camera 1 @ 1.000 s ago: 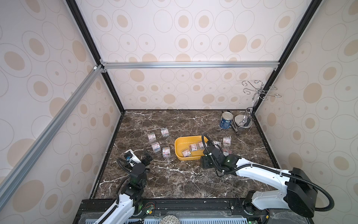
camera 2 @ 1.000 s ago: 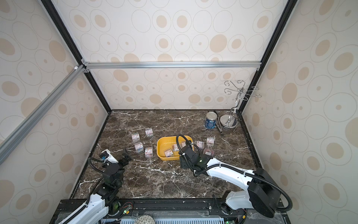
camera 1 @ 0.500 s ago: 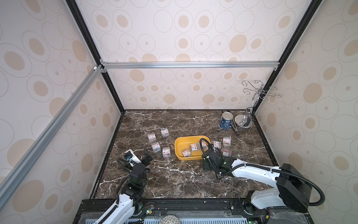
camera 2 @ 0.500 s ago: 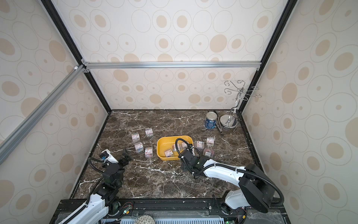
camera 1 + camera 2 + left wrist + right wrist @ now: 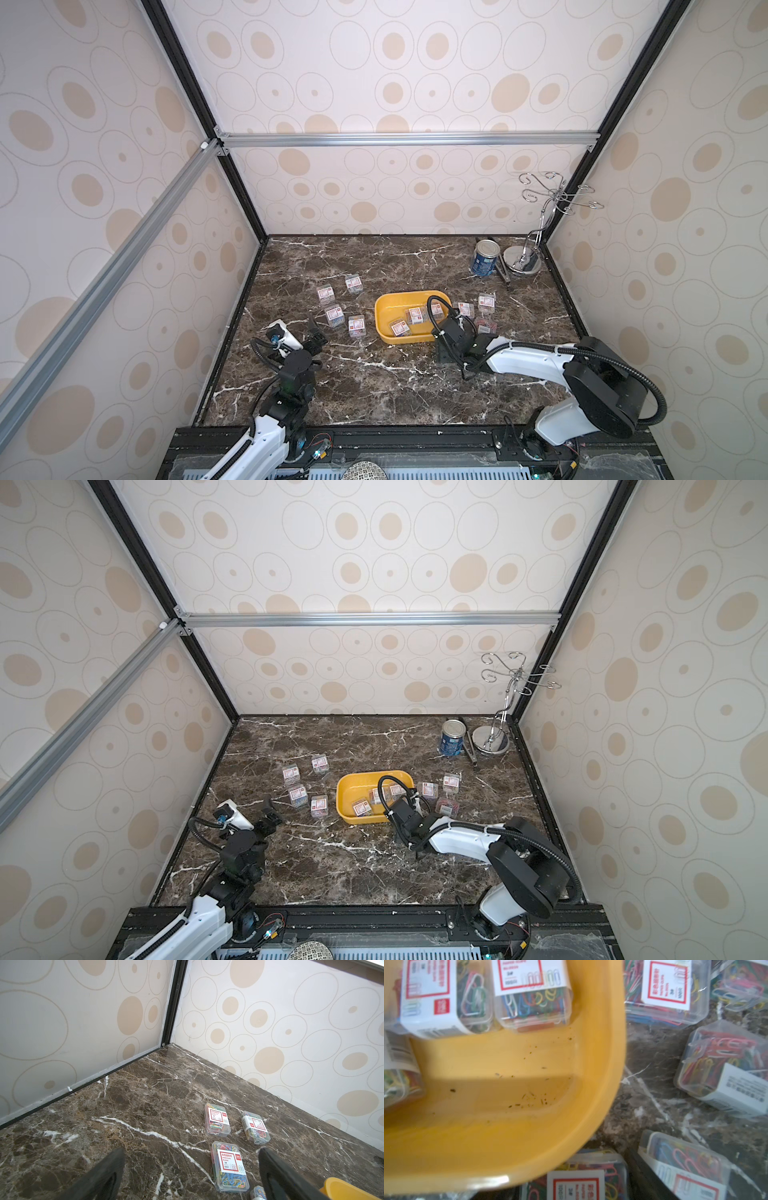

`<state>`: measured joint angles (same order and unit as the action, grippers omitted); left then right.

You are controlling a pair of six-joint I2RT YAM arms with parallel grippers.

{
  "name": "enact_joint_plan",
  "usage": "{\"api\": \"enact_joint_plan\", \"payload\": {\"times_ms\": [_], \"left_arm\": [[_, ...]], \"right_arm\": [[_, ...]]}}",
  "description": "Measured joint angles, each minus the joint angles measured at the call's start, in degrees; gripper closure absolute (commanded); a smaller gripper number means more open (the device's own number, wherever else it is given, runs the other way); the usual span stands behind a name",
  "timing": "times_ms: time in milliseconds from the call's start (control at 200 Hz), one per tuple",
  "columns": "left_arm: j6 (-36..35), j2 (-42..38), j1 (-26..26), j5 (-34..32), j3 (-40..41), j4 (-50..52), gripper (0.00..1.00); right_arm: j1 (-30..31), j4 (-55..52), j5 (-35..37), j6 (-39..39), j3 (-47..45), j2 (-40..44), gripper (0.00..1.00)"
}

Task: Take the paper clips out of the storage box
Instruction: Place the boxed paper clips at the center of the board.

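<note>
Three paper clip boxes (image 5: 417, 314) lie in the yellow storage tray (image 5: 386, 309). The right arm has swung inward, and its right hand (image 5: 452, 332) looks clamped on a fourth box (image 5: 575, 1185) just outside the tray's near corner. The left hand (image 5: 191, 1152) rests with fingers apart, so unloading seems well along

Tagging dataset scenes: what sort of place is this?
Probably a robot test cell, not a real room: wallpapered panels on an aluminium frame, a marble-look tabletop, left arm and right arm at its front edge.

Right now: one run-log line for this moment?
storage box: three paper clips boxes inside | left tool: open, empty | right tool: at storage box corner, grip unclear | other paper clips: on table
</note>
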<state>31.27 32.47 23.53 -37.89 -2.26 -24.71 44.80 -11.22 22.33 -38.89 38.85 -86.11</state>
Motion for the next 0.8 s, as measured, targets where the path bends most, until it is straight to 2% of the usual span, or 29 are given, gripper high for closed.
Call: {"api": "enact_joint_plan", "payload": {"times_ms": [200,290,430,540,605,800], "left_arm": [[0.00,0.00,0.00,0.00,0.00,0.00,0.00],[0.00,0.00,0.00,0.00,0.00,0.00,0.00],[0.00,0.02,0.00,0.00,0.00,0.00,0.00],[0.02,0.61,0.00,0.00,0.00,-0.02,0.00],[0.00,1.05,0.00,0.00,0.00,0.00,0.00],[0.00,2.16,0.00,0.07,0.00,-0.04,0.00]], "right_arm": [[-3.67,1.01,-0.48,0.94,0.00,-0.04,0.33],[-4.00,1.22,-0.70,1.31,0.00,-0.04,0.26],[-4.04,1.20,-0.83,2.12,0.35,-0.55,0.24],[-4.04,0.74,-1.07,2.56,0.57,-0.24,0.18],[-4.04,0.13,-1.09,2.84,0.57,1.07,0.14],[-4.04,-1.29,-0.24,3.23,0.59,8.59,0.14]]}}
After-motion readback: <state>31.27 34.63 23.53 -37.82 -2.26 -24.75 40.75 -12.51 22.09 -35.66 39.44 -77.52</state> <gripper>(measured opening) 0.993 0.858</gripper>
